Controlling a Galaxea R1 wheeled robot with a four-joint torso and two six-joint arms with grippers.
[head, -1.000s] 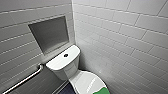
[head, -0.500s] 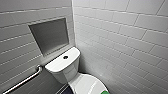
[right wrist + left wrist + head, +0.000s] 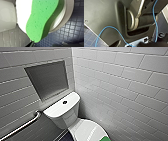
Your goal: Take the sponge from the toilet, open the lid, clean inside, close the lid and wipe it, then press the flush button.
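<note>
as the sponge (image 3: 42, 18) overlaps the closed toilet (image 3: 62, 114) lid, jaw state of left gripper (image 3: 130, 44) and right gripper (image 3: 48, 44) cannot be told.

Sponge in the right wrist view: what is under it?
The closed white toilet lid, with dark floor tiles beyond it. The sponge covers part of the lid, and the lid hides everything below it.
</note>
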